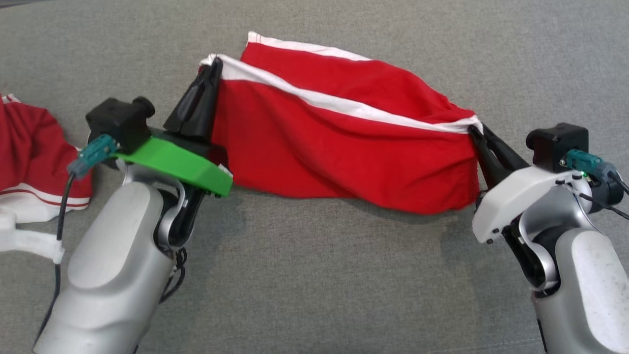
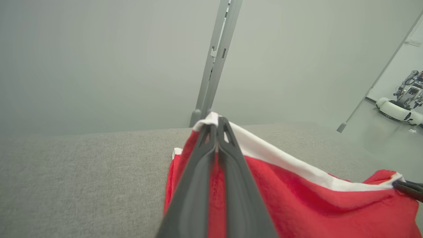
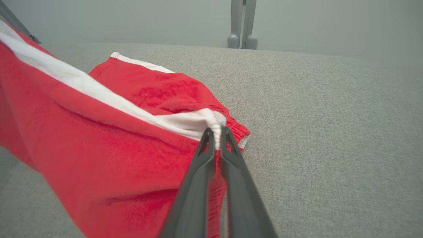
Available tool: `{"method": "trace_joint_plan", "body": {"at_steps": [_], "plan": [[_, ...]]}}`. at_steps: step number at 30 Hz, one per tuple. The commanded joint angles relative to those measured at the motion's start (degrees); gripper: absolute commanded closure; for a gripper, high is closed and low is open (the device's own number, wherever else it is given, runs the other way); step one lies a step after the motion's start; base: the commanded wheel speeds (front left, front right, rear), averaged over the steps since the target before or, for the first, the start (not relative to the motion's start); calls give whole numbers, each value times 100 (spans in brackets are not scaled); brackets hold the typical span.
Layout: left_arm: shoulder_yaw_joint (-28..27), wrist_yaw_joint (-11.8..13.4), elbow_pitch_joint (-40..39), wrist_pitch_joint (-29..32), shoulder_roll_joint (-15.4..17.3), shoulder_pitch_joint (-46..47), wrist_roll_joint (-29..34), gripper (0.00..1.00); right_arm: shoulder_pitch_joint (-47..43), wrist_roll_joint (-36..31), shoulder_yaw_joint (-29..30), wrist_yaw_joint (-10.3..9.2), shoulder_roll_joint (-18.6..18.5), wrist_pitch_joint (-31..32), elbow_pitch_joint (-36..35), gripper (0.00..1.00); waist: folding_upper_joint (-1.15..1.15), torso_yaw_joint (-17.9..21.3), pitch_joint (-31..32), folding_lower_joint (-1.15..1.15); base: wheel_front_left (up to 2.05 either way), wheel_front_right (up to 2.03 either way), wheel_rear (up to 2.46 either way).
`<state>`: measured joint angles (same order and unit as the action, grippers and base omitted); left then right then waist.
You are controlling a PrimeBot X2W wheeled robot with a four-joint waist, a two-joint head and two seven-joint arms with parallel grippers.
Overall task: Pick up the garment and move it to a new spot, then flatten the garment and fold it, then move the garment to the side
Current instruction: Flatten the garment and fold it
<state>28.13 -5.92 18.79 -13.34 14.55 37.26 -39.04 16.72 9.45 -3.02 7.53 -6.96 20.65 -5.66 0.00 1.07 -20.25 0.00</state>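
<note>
Closest to us is our pale silver left forearm [image 1: 113, 265], low on the left, with a green plastic bracket [image 1: 177, 164] on its wrist. Over at the far left edge a second red-and-white piece of clothing [image 1: 29, 147] lies crumpled on the grey woven surface [image 1: 314, 285], well apart from the job, so we ignore it.

Our left gripper [image 1: 212, 66] is clamped tight on one upper corner of the red fabric garment with a white band [image 1: 344, 142]. In the left wrist view both dark fingers are pressed together, with the white edge pinched right at the tips.

The garment hangs between our arms, raised along its top edge and sagging a bit in the middle. Its lower hem looks to rest on the surface, and a back layer lies flat behind it. We reckon it's held by two corners pulled apart so the cloth spreads out on its own, which sets up the flattening. No fold yet.

On the right, our right gripper [image 1: 474, 129] is closed on the opposite corner, where the white band bunches up between the fingers. That bunched bit seems the likelier one to slip if we pull harder.
</note>
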Motion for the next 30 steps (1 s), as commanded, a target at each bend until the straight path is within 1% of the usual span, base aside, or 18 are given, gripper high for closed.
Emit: {"method": "trace_joint_plan", "body": {"at_steps": [1,5,9,12,20,27,28,29,30], "plan": [[46,-24,123,16,7,276,107,100,168,-101,28,-8,59,-13,35,100,0,210,-265,0,0,0,0],[117,-60,528,24,-17,823,213,100,461,-248,124,-8,248,-39,116,100,0,325,-451,0,0,0,0],[151,-98,869,27,-51,1294,233,100,644,-339,205,-8,362,-90,133,100,0,419,-583,0,0,0,0],[171,-102,1028,40,-56,1478,243,100,699,-341,228,-8,382,-122,131,100,0,465,-636,0,0,0,0],[300,-72,1796,188,-20,2116,422,100,982,44,210,-8,404,-180,277,100,0,613,-854,0,0,0,0],[494,-56,2445,232,-124,2516,602,100,1349,-24,186,-8,406,-104,670,100,0,636,-1020,0,0,0,0],[506,-35,2506,194,-128,2566,645,55,1373,-64,144,-8,406,-64,727,70,0,631,-1031,0,0,0,0],[544,-27,2565,163,-129,2612,685,0,1413,-48,142,-8,406,-82,765,0,0,623,-1041,0,0,0,0],[575,-25,2613,137,-133,2648,725,0,1460,-24,151,-8,400,-125,785,0,0,611,-1052,0,0,0,0]]}}
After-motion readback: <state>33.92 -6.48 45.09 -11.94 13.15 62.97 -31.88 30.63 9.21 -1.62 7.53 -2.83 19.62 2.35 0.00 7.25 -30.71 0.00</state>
